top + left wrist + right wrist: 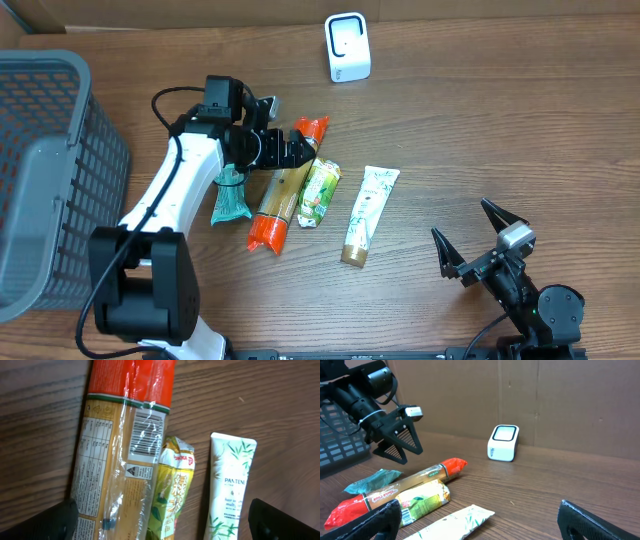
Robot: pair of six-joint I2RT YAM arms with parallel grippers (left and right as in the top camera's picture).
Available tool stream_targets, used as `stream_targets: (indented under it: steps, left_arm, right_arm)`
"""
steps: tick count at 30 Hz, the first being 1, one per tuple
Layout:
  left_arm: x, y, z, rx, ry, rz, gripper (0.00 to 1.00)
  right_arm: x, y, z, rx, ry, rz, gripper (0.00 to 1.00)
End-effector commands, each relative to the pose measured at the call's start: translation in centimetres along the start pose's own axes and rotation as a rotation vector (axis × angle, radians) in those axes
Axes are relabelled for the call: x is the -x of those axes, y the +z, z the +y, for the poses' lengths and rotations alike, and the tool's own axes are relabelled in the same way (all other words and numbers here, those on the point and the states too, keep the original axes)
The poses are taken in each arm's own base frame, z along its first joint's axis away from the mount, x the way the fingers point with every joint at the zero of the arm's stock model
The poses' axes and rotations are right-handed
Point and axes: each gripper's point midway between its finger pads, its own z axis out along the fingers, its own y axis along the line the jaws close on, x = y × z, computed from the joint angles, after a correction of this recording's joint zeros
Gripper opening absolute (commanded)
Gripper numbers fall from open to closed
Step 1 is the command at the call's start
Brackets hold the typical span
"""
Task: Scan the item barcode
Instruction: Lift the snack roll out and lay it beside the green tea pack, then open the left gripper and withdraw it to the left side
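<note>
Left gripper (303, 148) open and empty, jaws spread wide over the long pack (283, 195); right gripper (462, 222) also open and empty.

Long pack lies flat on the table (480, 120), well apart from the white scanner (347, 47), nearer the robot and off toward the basket (50, 170). It has orange-red ends and a clear middle, with the barcode (146, 435) facing up on a white panel; the small print beside it is unreadable. Green pouch (172, 495) touches the pack on the side away from the basket and carries Chinese characters under a red logo. White tube (230, 485) reads "PANTENE", with bamboo-leaf artwork. Teal pouch (230, 200) lies on the pack's basket side. Right gripper is far from the scanner, at the robot's edge.
</note>
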Motion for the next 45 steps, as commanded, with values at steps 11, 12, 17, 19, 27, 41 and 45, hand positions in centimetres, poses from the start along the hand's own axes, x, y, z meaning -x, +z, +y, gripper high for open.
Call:
stream_targets:
  steps: [11,12,17,19,27,41,45]
  left_arm:
    - [2.3,-11.0,-7.0,-0.072,0.181,-0.298,1.0]
    - [2.2,-11.6,-7.4,-0.073,0.189,-0.313,1.0]
    - [1.7,-13.8,-8.4,-0.077,0.215,-0.359,1.0]
    - [1.6,-14.3,-8.6,-0.068,0.22,-0.373,1.0]
    - [1.1,-14.7,-8.5,-0.055,0.215,-0.371,1.0]
    - [0.8,-14.6,-8.4,-0.053,0.206,-0.356,1.0]
    - [0.8,-14.6,-8.4,-0.053,0.204,-0.354,1.0]
  right_arm:
    - [-0.3,0.0,0.2,0.011,0.004,0.001,1.0]
    - [-0.3,0.0,0.2,0.011,0.005,0.001,1.0]
    - [-0.3,0.0,0.2,0.011,0.004,0.001,1.0]
    - [-0.3,0.0,0.2,0.011,0.004,0.001,1.0]
    - [-0.3,0.0,0.2,0.011,0.005,0.001,1.0]
    - [-0.3,0.0,0.2,0.011,0.004,0.001,1.0]
    - [-0.3,0.0,0.2,0.011,0.004,0.001,1.0]
